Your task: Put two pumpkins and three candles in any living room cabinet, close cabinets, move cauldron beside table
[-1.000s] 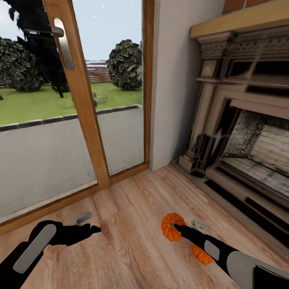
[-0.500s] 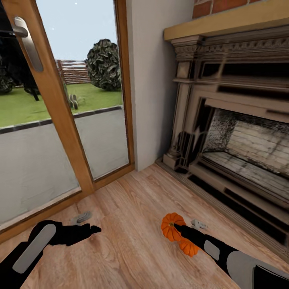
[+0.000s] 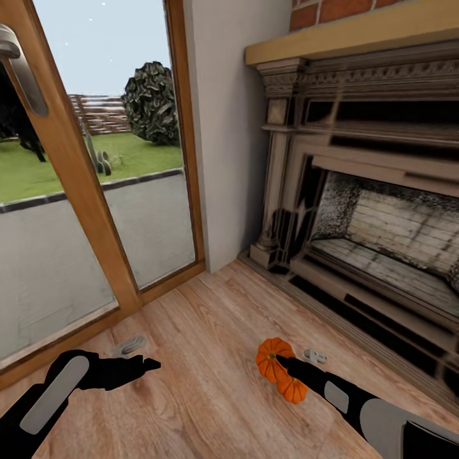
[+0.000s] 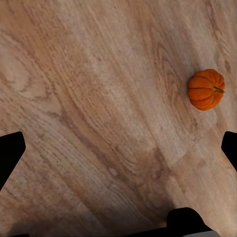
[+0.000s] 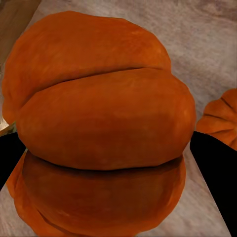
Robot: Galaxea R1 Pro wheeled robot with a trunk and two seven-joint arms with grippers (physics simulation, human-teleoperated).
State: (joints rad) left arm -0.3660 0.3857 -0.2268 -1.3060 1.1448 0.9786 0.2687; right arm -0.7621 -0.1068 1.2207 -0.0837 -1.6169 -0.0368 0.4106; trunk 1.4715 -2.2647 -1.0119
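My right gripper (image 3: 285, 362) is shut on one orange pumpkin (image 3: 270, 357), held a little above the wooden floor; in the right wrist view this pumpkin (image 5: 103, 128) bulges between the dark fingers. The second pumpkin (image 3: 292, 389) lies on the floor just below the right forearm, and its edge (image 5: 222, 121) shows beside the held one. My left gripper (image 3: 141, 357) hovers over the floor to the left, open, with nothing between its fingers. The left wrist view catches the floor pumpkin (image 4: 206, 89) some way off on the planks.
A carved fireplace (image 3: 376, 210) with a raised hearth runs along the right side. A glass door with a wooden frame (image 3: 76, 210) and a handle (image 3: 19, 70) closes off the left, and a white wall section (image 3: 229, 127) stands between them. Bare wood floor (image 3: 204, 357) lies between the arms.
The whole picture has slid leftward, so the camera has turned right. Both grippers keep their places in the picture, the right still holding its pumpkin. The floor pumpkin now shows closer to the held one.
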